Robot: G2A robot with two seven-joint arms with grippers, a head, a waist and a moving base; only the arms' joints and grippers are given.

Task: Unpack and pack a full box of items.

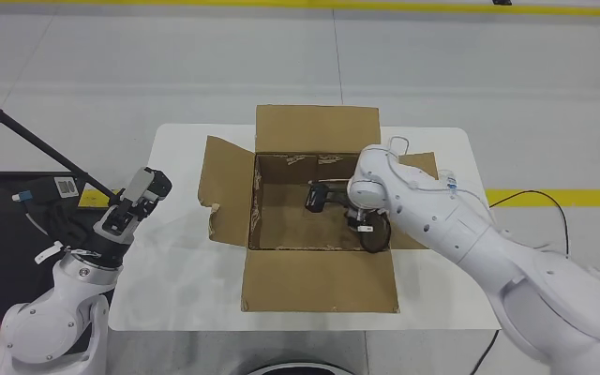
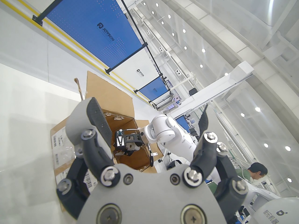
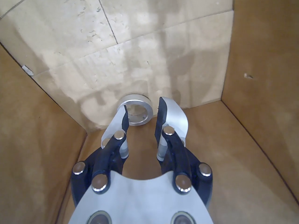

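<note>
An open cardboard box (image 1: 319,281) stands in the middle of the white table (image 1: 178,291), flaps spread out. My right gripper (image 3: 142,113) is deep inside the box (image 3: 257,141), open, its fingers either side of the near rim of a silver metal ring (image 3: 137,114) that lies on the box floor against the wall. In the top view the right gripper (image 1: 319,199) sits low in the box. My left gripper (image 2: 149,117) is held up off the table's left side, open and empty, tilted up toward the ceiling; the top view has the left gripper (image 1: 155,186) beside the box's left flap.
The box's left flap (image 1: 228,192) and near flap (image 1: 319,279) lie out over the table. A black pole (image 1: 56,155) slants in at the far left. A black surface with small labelled parts (image 1: 37,202) lies left of the table.
</note>
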